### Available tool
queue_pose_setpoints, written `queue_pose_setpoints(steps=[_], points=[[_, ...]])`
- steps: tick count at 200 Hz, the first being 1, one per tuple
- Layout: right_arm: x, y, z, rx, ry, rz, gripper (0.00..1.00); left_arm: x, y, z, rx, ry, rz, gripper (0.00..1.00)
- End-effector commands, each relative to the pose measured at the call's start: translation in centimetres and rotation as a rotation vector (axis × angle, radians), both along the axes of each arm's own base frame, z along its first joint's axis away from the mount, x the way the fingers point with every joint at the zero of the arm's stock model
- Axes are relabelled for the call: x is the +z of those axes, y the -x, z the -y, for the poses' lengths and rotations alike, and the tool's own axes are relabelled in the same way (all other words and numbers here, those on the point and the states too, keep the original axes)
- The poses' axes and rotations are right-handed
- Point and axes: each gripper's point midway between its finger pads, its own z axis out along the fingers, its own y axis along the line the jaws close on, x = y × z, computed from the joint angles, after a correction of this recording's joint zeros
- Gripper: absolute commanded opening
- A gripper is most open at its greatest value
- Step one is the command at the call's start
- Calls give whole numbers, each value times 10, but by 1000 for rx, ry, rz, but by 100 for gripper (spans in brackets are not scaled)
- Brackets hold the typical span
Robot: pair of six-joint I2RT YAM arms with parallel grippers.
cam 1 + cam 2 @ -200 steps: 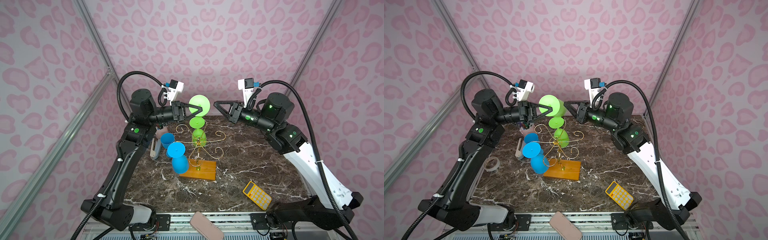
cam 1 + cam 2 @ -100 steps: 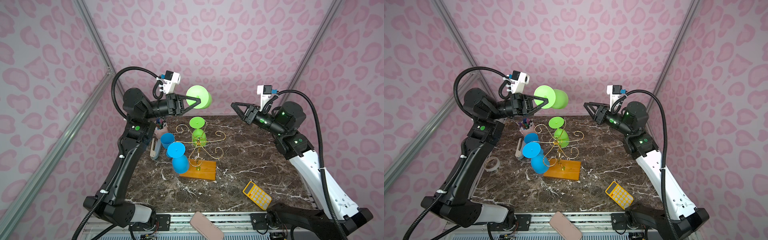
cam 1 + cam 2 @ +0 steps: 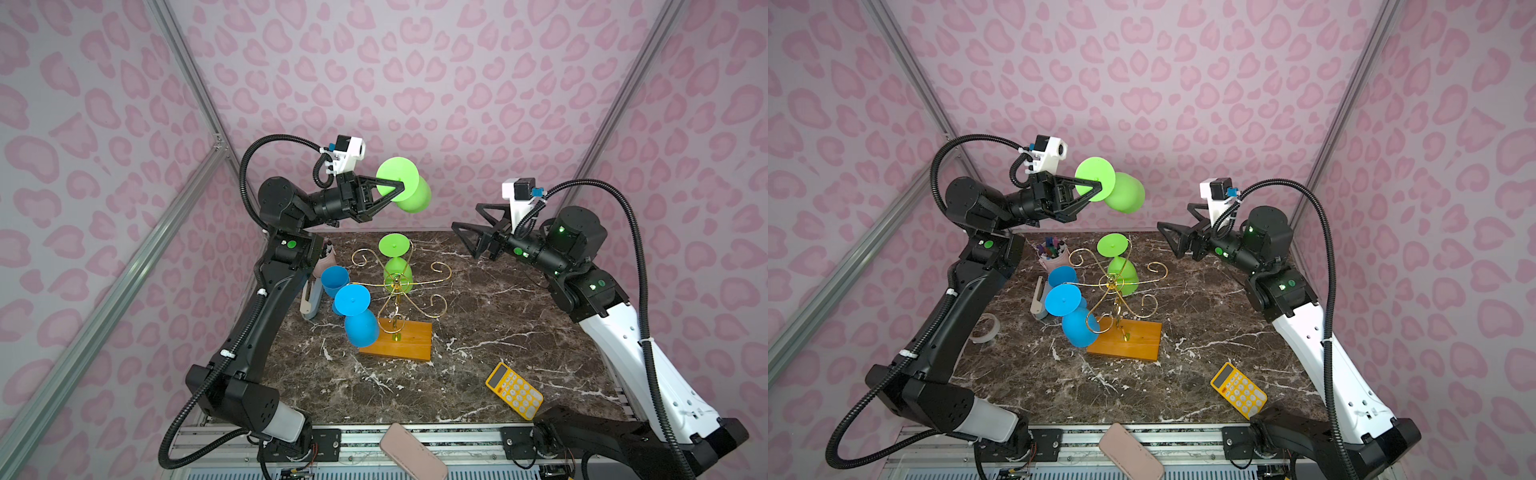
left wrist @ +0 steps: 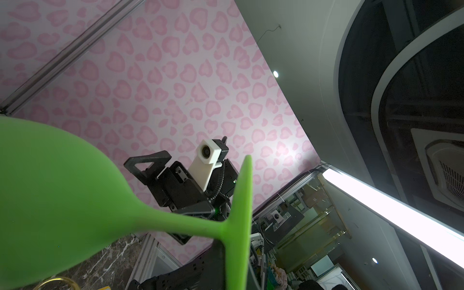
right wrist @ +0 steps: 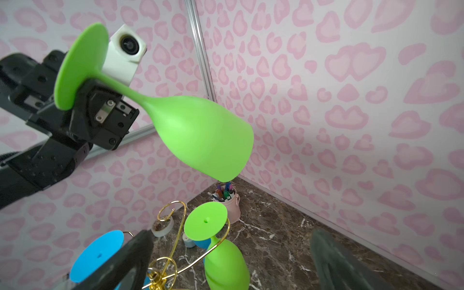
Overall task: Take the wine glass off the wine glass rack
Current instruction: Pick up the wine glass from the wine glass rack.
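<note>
Green wine glass (image 3: 412, 196): stem in left pincer (image 3: 401, 184), apparently clear of wine glass rack (image 3: 411, 343); right pincer (image 3: 465, 216) wide, empty.

My left claw (image 3: 400, 183) holds a green wine glass (image 3: 415, 196) above the wine glass rack (image 3: 397, 285): matt, smooth plastic. The rack is thin shiny gold wire on a satin wooden base (image 3: 411, 343); under it, a polished dark marble tabletop (image 3: 498, 324).

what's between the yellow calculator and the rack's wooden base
Nothing: bare dark marble tabletop between the yellow calculator and the gold wire rack's orange-brown wooden base, in both top views.
</note>
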Motion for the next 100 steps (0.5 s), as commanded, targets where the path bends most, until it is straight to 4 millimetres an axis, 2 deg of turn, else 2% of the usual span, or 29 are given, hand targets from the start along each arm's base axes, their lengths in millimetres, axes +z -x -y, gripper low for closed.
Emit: queue_pose_setpoints(steps=[1,20,51,73,81,83,87,100], points=[[-13,5,-11,-30,231,174,99,15,1,-4,9,43,35,4],[-17,17,-29,-24,336,289,99,14,-3,-3,12,48,15,4],[-16,16,-46,-19,406,406,99,12,-11,-1,14,59,-24,4],[-9,7,-56,-9,404,444,99,11,-15,-1,13,62,-39,4],[-15,2,-60,-2,415,435,99,11,-14,-1,12,62,-41,4],[-6,3,-60,-9,403,451,99,10,-15,0,11,61,-44,4],[0,1,-60,-16,397,461,99,11,-14,-1,12,62,-42,4],[1,-8,-64,-36,395,471,99,11,-12,-2,12,62,-39,4]])
